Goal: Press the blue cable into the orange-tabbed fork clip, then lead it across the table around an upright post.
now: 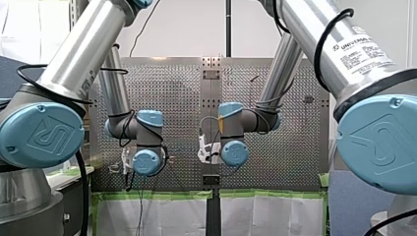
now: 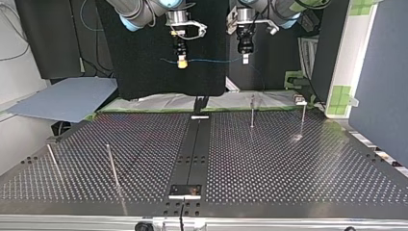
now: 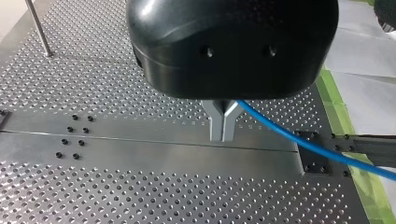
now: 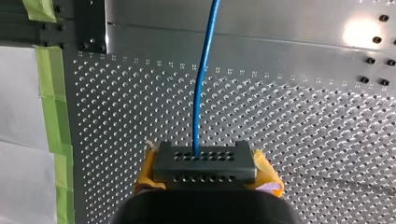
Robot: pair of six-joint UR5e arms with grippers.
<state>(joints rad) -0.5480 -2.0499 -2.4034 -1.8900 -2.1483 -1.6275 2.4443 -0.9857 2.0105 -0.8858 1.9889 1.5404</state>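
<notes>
Grey perforated table [image 2: 288, 163], black rail [image 2: 195, 149] down its middle, green tape [image 4: 51, 107] along the edge. Nothing rests on the plate but the posts.

Both UR5e arms come in from above in the top view: right arm [image 2: 139, 14] at that view's left, left arm [image 2: 284, 7] at its right. Both wrists are well above the plate.

Right gripper [image 2: 182, 61]: yellow pads, jaws clamped on the blue cable [image 2: 211, 60]. In its wrist view the cable runs straight out ahead from the black block between the pads.

Left gripper [image 2: 245, 58]: black body, metal fingers [image 3: 223, 123] pressed together, with the cable leaving from between them and trailing off to one side over the tape. Clamped on the cable too.

Cable: held in the air, strung roughly level between the two grippers and touching nothing on the table. A short tail shows past the right gripper.

Upright posts: four thin rods, two towards the top view's left [image 2: 111, 163] [image 2: 52, 161] and two towards its right near the far edge [image 2: 252, 111] [image 2: 303, 118]. All are well apart from the cable.

Orange-tabbed fork clip: cannot pick it out in any view.

Step, as I judge it: the carry before the clip. The cable is gripped at two points and slightly slack, but no pressing has begun, so the task is barely started.

Next move calls for both arms travelling together so the span gains no more slack, bringing it down square over the clip's slot before pushing. A one-sided descent would likely slacken or kink the span. The post routing comes after.
</notes>
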